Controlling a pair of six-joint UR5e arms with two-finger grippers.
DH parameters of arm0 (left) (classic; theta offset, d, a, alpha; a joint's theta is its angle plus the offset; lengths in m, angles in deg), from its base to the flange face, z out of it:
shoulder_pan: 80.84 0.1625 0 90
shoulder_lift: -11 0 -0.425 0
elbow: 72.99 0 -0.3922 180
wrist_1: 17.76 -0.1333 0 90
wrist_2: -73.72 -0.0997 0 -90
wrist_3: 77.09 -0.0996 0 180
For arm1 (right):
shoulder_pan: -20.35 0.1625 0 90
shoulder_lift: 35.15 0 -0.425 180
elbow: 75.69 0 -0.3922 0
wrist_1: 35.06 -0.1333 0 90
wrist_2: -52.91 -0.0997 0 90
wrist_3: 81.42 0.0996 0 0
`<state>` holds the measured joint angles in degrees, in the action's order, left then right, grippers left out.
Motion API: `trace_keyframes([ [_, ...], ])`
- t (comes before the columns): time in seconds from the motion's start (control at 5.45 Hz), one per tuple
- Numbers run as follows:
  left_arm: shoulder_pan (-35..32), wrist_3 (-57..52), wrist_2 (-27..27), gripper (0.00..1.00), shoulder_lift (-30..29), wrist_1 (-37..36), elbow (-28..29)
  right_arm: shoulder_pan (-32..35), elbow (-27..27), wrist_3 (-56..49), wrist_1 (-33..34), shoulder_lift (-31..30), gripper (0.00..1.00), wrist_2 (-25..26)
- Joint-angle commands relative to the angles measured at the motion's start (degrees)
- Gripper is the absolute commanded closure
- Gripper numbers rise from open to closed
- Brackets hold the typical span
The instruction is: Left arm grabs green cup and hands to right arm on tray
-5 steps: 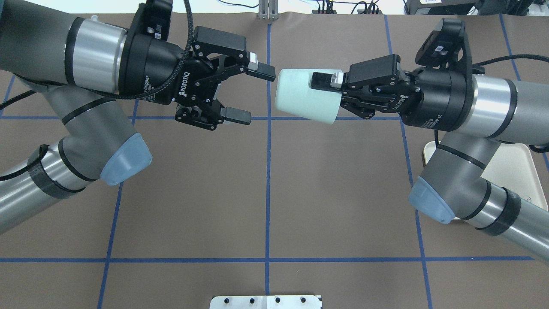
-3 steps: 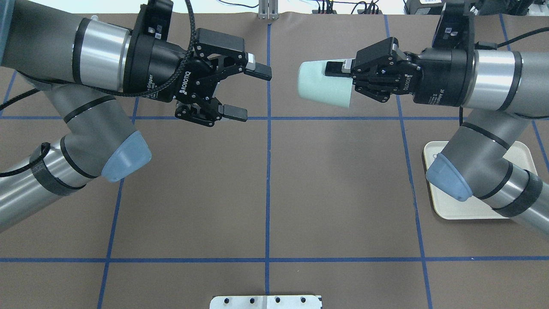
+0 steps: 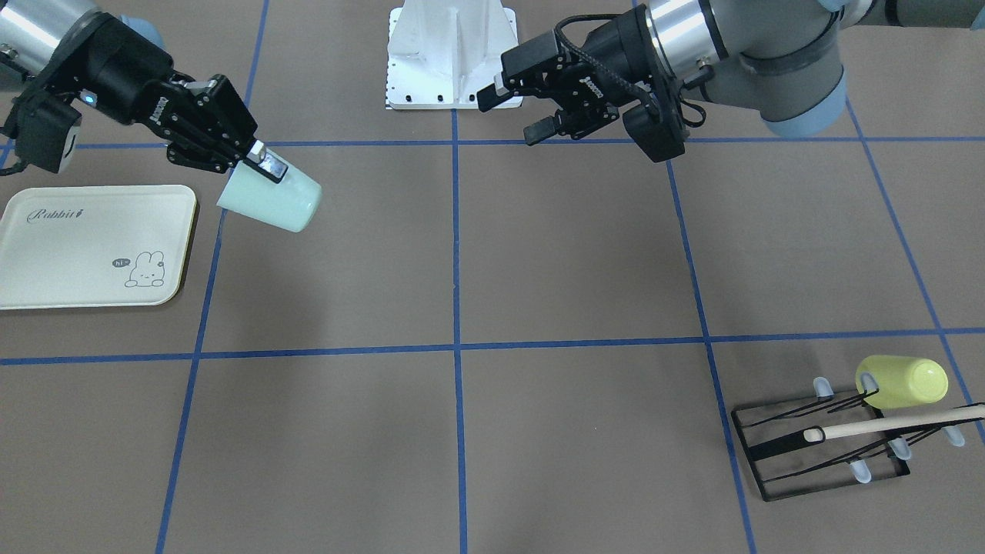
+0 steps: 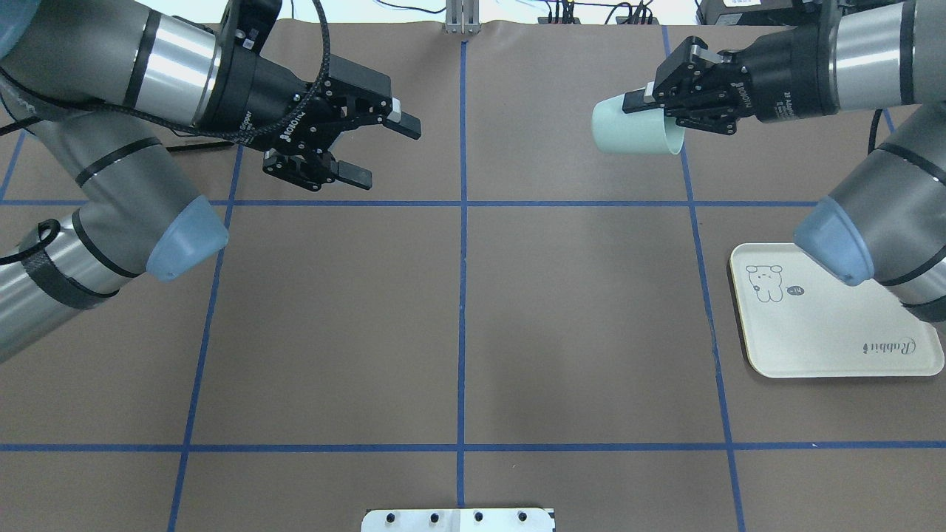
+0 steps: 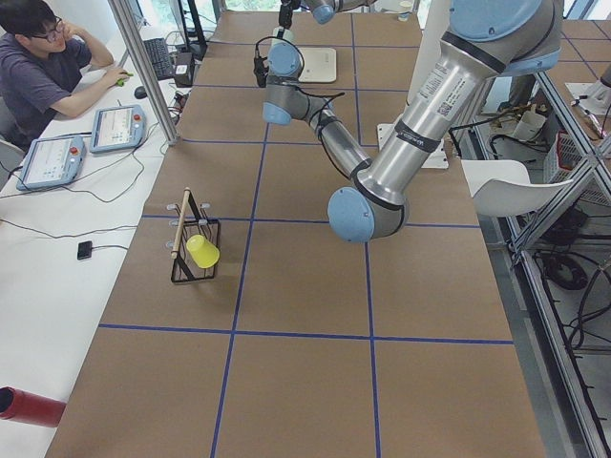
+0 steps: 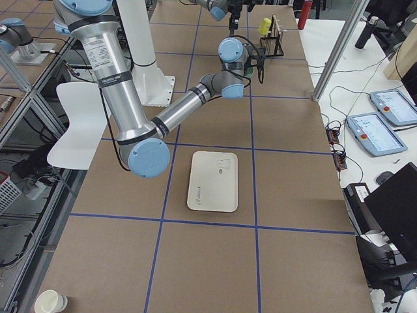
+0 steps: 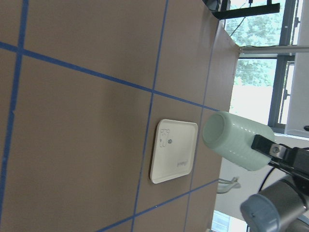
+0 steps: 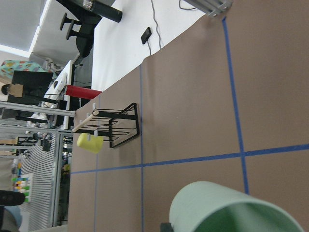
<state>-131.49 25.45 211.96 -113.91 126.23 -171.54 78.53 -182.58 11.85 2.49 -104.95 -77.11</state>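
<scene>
Robotics lab: taped table (image 4: 332,332), teach pendants (image 5: 117,127)

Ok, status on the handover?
Left gripper open, empty. Right gripper shut on pale mint-green plastic cup, aloft. Path to cream rectangular tray open.

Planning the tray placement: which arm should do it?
Right. The right gripper holds the green cup on the same side as the tray; the left gripper is open and empty on the other side.
</scene>
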Motion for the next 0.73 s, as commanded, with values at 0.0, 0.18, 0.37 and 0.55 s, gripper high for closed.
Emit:
trace_keyframes([
  [0.0,-3.12,-12.39,0.54,0.0,2.54,-10.36,-0.42,2.55,-1.99,-13.8,12.48,-4.08,1.0,-0.23],
  [0.18,-5.23,-19.41,0.19,0.0,3.78,-16.93,-0.77,3.6,-3.83,-24.86,18.47,-8.55,1.0,1.95],
  [0.37,-7.51,-28.09,-0.43,0.0,3.88,-23.87,-0.86,3.95,-3.94,-31.84,19.23,-12.86,1.0,4.49],
  [0.55,-9.54,-35.75,-1.04,0.0,4.75,-30.55,-0.86,4.92,-4.03,-38.0,20.72,-15.86,1.0,4.86],
])
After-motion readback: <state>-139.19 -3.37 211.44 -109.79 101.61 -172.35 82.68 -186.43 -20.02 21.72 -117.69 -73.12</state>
